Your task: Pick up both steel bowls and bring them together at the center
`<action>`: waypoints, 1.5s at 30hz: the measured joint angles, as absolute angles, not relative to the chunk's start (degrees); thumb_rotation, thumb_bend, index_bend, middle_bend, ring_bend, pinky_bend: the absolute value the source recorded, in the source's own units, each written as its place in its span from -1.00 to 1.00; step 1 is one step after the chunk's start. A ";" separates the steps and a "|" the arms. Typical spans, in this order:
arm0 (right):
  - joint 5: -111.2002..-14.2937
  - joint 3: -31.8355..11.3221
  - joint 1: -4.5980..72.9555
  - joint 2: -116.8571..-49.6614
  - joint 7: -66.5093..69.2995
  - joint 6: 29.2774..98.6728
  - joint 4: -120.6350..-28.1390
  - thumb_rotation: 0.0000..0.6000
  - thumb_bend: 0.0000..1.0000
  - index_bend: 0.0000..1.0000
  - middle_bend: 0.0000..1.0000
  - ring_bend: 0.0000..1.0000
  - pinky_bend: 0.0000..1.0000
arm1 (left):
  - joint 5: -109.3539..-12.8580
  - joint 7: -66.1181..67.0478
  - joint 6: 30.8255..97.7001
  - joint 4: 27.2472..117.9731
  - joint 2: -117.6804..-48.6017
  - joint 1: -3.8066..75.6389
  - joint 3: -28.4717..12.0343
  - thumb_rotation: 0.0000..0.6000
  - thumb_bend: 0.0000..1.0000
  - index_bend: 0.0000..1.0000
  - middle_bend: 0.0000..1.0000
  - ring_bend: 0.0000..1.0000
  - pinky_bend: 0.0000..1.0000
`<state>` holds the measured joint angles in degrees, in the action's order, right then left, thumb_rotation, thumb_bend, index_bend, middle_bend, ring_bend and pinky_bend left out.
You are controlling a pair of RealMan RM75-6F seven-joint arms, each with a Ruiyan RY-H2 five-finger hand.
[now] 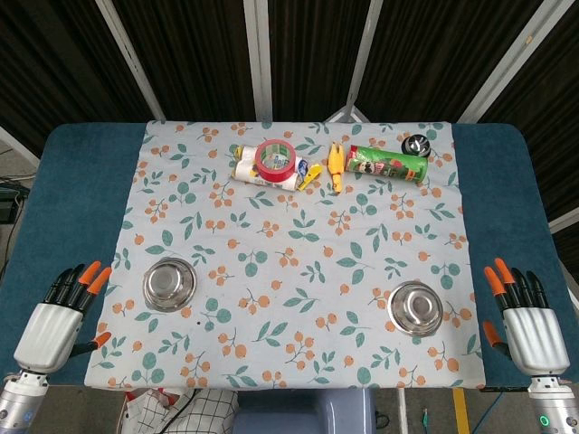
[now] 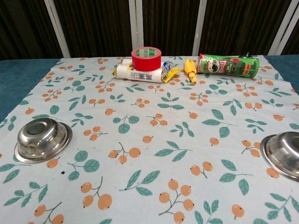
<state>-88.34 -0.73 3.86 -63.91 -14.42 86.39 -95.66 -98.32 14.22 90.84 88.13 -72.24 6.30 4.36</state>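
1. A red tape roll point(image 1: 274, 157) sat on a white tube point(image 1: 262, 172).
2. A yellow toy point(image 1: 336, 165) lay beside a green chip can point(image 1: 389, 164).
3. A flowery cloth point(image 1: 298, 271) covered the blue table point(image 1: 72, 208).

Premises: robot test lab. Evidence: surface point(image 1: 63, 172) padded in blue, overlaid with a floral cloth point(image 1: 298, 244); dark slatted wall panels point(image 1: 425, 54) with white framing; cables on floor point(image 1: 9, 194).
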 measured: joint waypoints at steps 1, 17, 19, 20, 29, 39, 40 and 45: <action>-88.32 -0.77 3.83 -63.93 -14.44 86.40 -95.65 1.00 -0.20 -1.00 -1.00 -1.00 -1.00 | -98.30 14.29 90.66 88.15 -72.27 6.33 4.33 0.76 -0.91 -1.00 -1.00 -1.00 -0.82; -89.25 -0.57 3.29 -63.15 -12.81 86.89 -95.92 1.00 -0.20 -1.00 -1.00 -1.00 -1.00 | -95.19 20.11 81.40 89.60 -73.79 10.05 2.46 0.76 -0.91 -1.00 -1.00 -1.00 -0.82; -89.43 -0.48 3.34 -63.09 -12.62 86.68 -95.88 1.00 -0.21 -1.00 -1.00 -1.00 -1.00 | -93.64 22.26 79.26 90.03 -74.19 10.86 1.87 0.76 -0.91 -1.00 -1.00 -1.00 -0.82; -89.45 -0.45 3.38 -63.07 -12.54 86.53 -95.85 1.00 -0.20 -1.00 -1.00 -1.00 -1.00 | -92.29 23.83 77.83 90.31 -74.49 11.37 1.41 0.76 -0.91 -1.00 -1.00 -1.00 -0.82; -89.19 -0.59 3.65 -63.21 -12.73 85.72 -95.66 1.00 -0.20 -1.00 -1.00 -1.00 -1.00 | -81.35 34.63 67.99 90.92 -78.15 16.25 -2.87 0.75 -0.90 -1.00 -1.00 -1.00 -0.81; -88.66 -0.87 3.80 -63.47 -13.16 85.16 -95.60 1.00 -0.20 -1.00 -1.00 -1.00 -1.00 | -72.52 40.46 61.06 88.95 -82.76 21.50 -6.15 0.79 -0.83 -1.00 -1.00 -1.00 -0.73; -88.55 -0.95 3.80 -63.46 -13.09 85.17 -95.59 1.00 -0.20 -1.00 -1.00 -1.00 -1.00 | -72.00 40.74 60.45 88.69 -83.17 22.03 -6.29 0.79 -0.83 -1.00 -0.99 -1.00 -0.72; -88.45 -1.09 3.71 -63.31 -12.73 85.30 -95.56 1.00 -0.21 -1.00 -1.00 -1.00 -1.00 | -69.65 43.58 59.18 87.85 -84.72 23.60 -6.31 0.79 -0.83 -0.94 -0.85 -0.98 -0.53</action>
